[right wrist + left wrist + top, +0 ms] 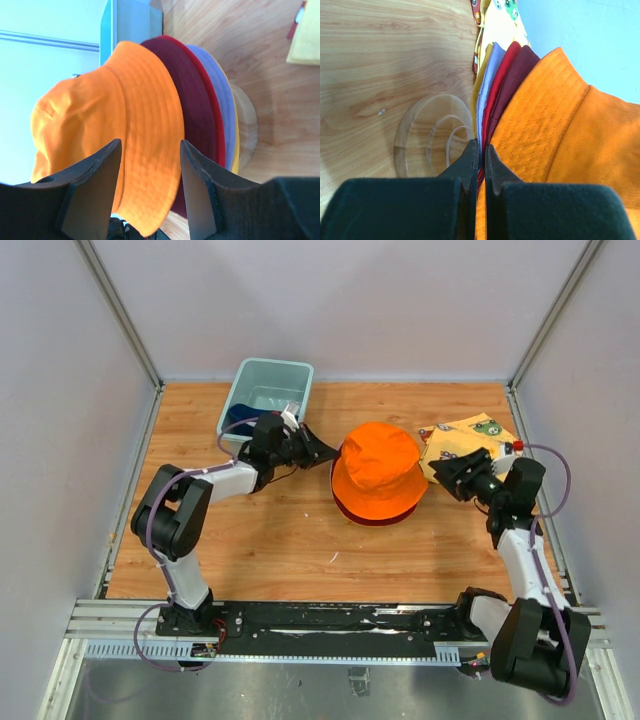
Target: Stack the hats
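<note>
Orange hat (378,472) hides hats (506,70) beneath overhead, left fingers (468,161) pinching their brims, right fingers (97,172) apart.

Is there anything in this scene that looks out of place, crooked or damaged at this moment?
Only a small thing: in the top view the orange hat sits slightly off-centre, so the brim of the maroon hat under it peeks out at the near edge. Nothing looks spilled or damaged.
</note>
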You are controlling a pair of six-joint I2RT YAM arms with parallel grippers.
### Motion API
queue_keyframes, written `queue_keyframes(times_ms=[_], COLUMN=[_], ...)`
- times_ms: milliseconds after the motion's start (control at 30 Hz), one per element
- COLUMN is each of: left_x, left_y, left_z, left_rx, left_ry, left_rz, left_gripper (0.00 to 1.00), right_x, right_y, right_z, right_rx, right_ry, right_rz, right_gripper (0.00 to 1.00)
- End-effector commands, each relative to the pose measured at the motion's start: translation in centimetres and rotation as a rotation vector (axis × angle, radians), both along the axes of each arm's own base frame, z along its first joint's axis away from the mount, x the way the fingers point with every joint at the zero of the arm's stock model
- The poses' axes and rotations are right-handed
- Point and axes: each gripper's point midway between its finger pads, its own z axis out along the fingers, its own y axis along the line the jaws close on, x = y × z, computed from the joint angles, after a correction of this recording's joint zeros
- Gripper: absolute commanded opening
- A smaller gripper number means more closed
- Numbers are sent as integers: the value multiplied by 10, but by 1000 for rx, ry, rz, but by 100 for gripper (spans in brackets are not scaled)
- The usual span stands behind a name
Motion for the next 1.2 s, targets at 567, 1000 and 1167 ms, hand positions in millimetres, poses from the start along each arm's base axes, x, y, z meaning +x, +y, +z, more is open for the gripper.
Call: queue_keyframes(times_ms=[567, 1000, 1167], left_x=[-27, -22, -19], left_y=[18, 19, 21], left_z=[-28, -35, -49], left_rx=[11, 48, 107], left_ry=[101, 112, 141], left_rz=[57, 60, 65], left_gripper=[0, 0, 0], right_x=[-55, -64, -60], right_y=[35, 44, 38], right_z=[-15, -48, -71], right_rx=[130, 74, 36], right_ry=[47, 165, 213], right_rz=[43, 8, -29], right_gripper=[53, 1, 1])
